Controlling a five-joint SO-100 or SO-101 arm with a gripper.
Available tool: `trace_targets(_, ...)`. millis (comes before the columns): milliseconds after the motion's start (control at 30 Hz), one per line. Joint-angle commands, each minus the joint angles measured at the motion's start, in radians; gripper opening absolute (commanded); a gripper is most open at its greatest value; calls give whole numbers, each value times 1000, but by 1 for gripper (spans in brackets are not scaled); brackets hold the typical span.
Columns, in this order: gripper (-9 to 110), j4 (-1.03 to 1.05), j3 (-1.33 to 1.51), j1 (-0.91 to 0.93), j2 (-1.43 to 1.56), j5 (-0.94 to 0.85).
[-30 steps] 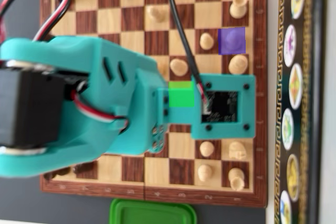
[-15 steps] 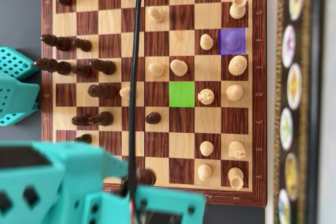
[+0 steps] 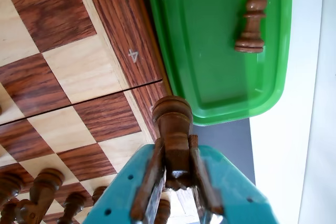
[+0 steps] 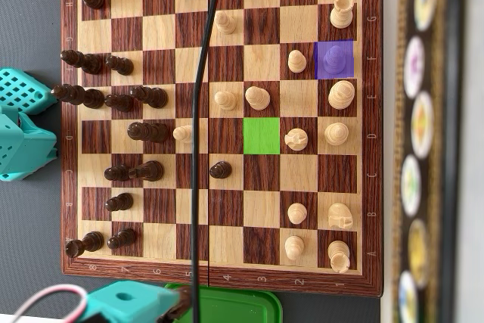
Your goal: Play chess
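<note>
I have the gripper [image 3: 177,182] clamped on a dark chess piece [image 3: 173,129], its wood-coloured fingers [image 3: 148,184] pressed against the stem from both sides while the round base juts out past the fingertips. In the wrist view the piece hangs over the numbered border of the chessboard [image 3: 123,35], just at the edge where the board meets the green tray [image 3: 210,98], not yet over the tray's floor. A dark pawn [image 3: 251,23] already lies on its side inside that tray, toward the far end. By my reading this is a captured piece being carried off the board, so the step in hand is the discard. The overhead view fits that: the teal arm [image 4: 125,302] sits at the bottom edge beside the tray [image 4: 249,306], well clear of the playing squares, with its black cable [image 4: 198,134] running up across the board. Up there I also see a green-marked square [image 4: 262,135] in the middle and a purple-marked square [image 4: 334,59] with a pale piece on it, which I take as the move to play next. What I need now is to swing further over the tray, spread the fingers and let the piece drop without striking the pawn.
</note>
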Motion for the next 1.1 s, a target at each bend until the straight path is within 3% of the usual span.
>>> trace_targets(0, 4, -12, -114, 17, -26, -9)
trace_targets(467, 4, -6, -334, 37, -252, -52)
trace_targets(633, 14, -3, -330, 21, -244, -52)
trace_targets(1067, 3, 55, -328, -38, -158, -52)
